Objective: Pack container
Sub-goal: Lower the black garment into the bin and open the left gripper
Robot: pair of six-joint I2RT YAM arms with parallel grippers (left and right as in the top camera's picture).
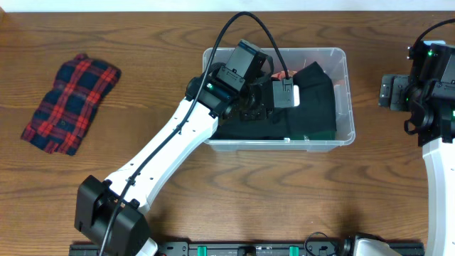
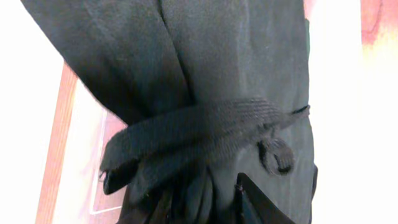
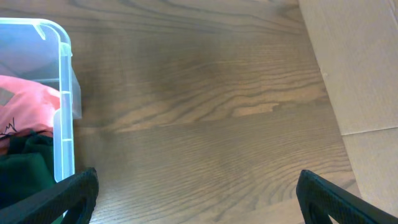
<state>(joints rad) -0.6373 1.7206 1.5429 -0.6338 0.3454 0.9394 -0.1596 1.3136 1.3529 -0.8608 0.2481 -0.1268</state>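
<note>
While the left hand [image 1: 257,107] is dipping into the clear plastic rectangular bin [image 1: 313,50] onto black cloth [image 1: 314,99], its grip hidden from view, the right hand [image 3: 198,180] is hanging wide open, empty.

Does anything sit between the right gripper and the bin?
Nothing visible does: only tabletop lies between the open right gripper and the bin, at its side wall.

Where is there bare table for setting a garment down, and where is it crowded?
Bare wood: the stretch between the plaid cloth and the container, apart from where the left arm crosses; and the strip between the container and the open right gripper. Crowded: inside the container, where the left gripper sits over the black garment.
</note>
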